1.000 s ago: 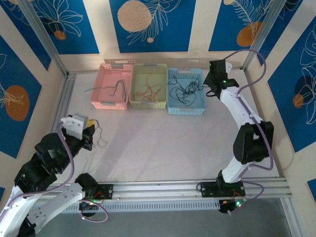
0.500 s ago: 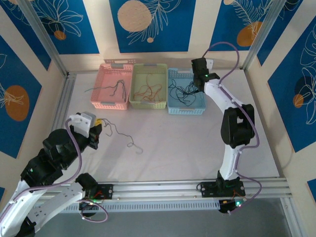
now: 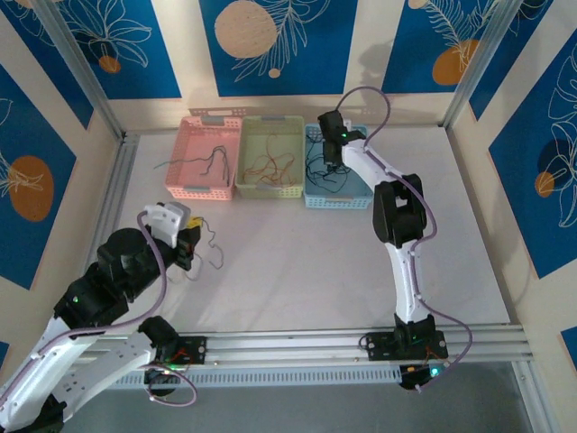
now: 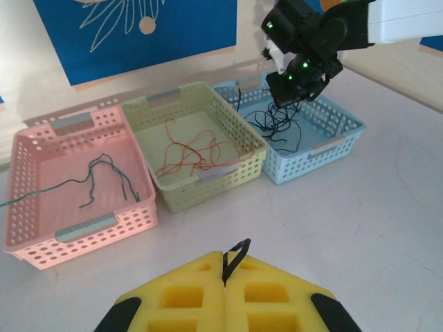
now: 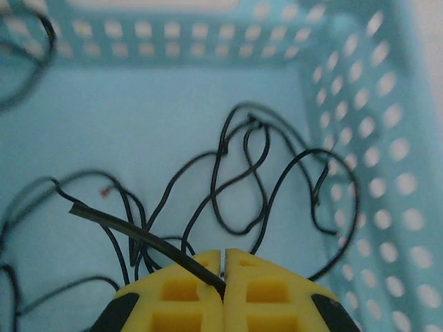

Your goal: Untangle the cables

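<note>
On the left, the left gripper point(image 3: 187, 244) hangs high over the white table point(image 3: 297, 271), well apart from the baskets. From above you cannot tell how its fingers stand. Its own wrist camera shows the yellow foam fingers point(image 4: 187, 290) pressed together, pinching a thin black wire point(image 4: 235, 250). From above, that wire dangles in a short curl from the gripper's fingers.

At the back, three baskets with holes stand in a row, side by side. The pink plastic basket point(image 3: 194, 192) holds a thin dark wire point(image 4: 97, 169), which looks greenish from the left wrist. The pale green basket point(image 3: 268, 191) holds orange-red wires point(image 4: 194, 152). The light blue basket point(image 3: 338, 201) holds a tangle of black wires point(image 4: 277, 124).

The right gripper point(image 3: 330, 161) reaches down into the light blue basket. Its wrist camera shows its fingers closed on a single black wire point(image 5: 138, 235), with more loops lying on the basket floor.

Half a second ago, the left gripper's wire stretched far out over the table; now it is bunched close. The right gripper was at the blue basket's right side; now it is further left.
</note>
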### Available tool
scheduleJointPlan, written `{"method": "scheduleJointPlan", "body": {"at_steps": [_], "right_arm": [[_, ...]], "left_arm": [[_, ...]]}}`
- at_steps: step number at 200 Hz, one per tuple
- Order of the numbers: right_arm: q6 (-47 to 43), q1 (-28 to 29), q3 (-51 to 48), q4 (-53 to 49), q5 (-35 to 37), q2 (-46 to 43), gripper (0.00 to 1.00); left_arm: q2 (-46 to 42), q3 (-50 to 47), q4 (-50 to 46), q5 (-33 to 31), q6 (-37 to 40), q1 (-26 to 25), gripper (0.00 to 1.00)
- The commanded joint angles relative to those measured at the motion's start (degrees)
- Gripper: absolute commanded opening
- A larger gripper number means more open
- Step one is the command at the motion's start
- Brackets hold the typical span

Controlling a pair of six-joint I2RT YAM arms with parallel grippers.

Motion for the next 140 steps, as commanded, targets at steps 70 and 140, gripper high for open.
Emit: {"method": "scheduleJointPlan", "body": {"at_steps": [70,140], "right_arm": [[2.8,-1.2,-1.4,-5.2,-11.4,-11.3,0.31],[1.1,-2.9,-16.2,-0.2,-26.4,-33.5,0.52]], "left_arm": [[4.4,2.4,4.1,6.9,-2.1,-0.3,0.0],[14.4,8.5,9.5,12.6,-2.4,-0.3,0.0]]}}
